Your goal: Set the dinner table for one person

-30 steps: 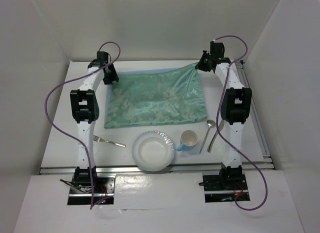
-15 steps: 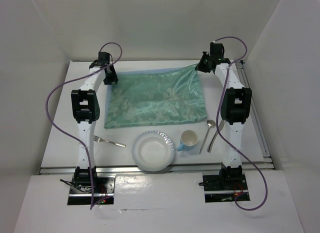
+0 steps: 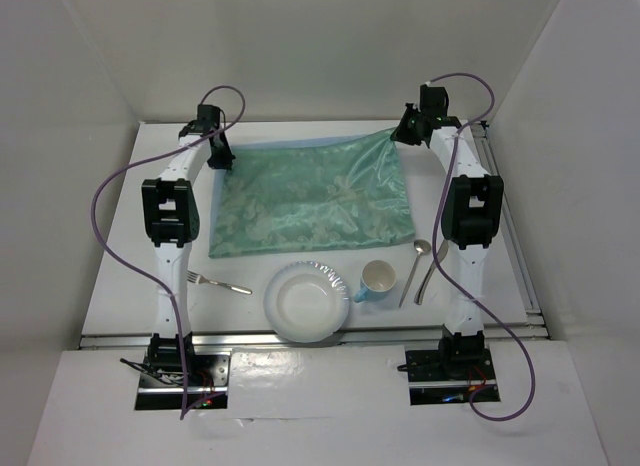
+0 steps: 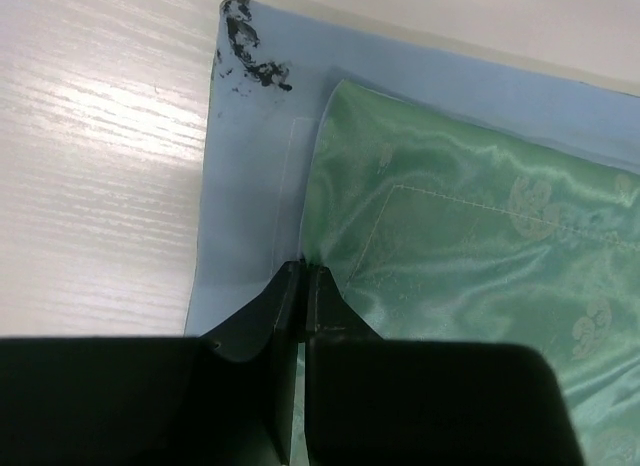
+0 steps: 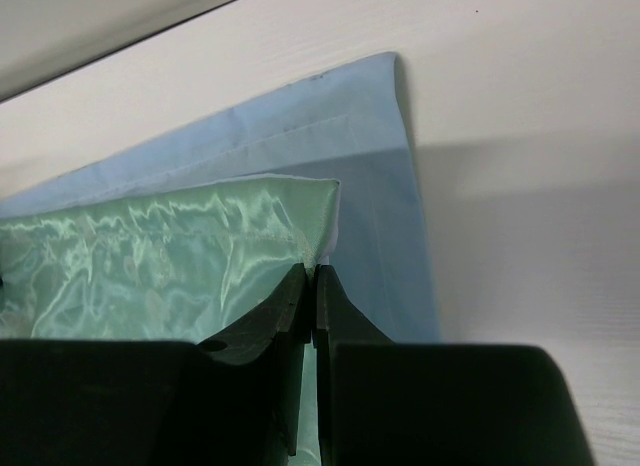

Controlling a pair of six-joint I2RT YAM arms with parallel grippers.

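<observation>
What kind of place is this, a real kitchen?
Probably a robot lab booth, not a home. Plain white walls box in the table, two arms are bolted at its near edge, and purple cables loop off them.

Lit softly from above. Glaring in streaks on the bench (image 4: 90,136), shimmering across the green cloth (image 4: 470,256). Near black on the left pincer (image 4: 303,276) and right pincer (image 5: 312,278). Grey-shadowed beside the cloth, right wrist view.
</observation>
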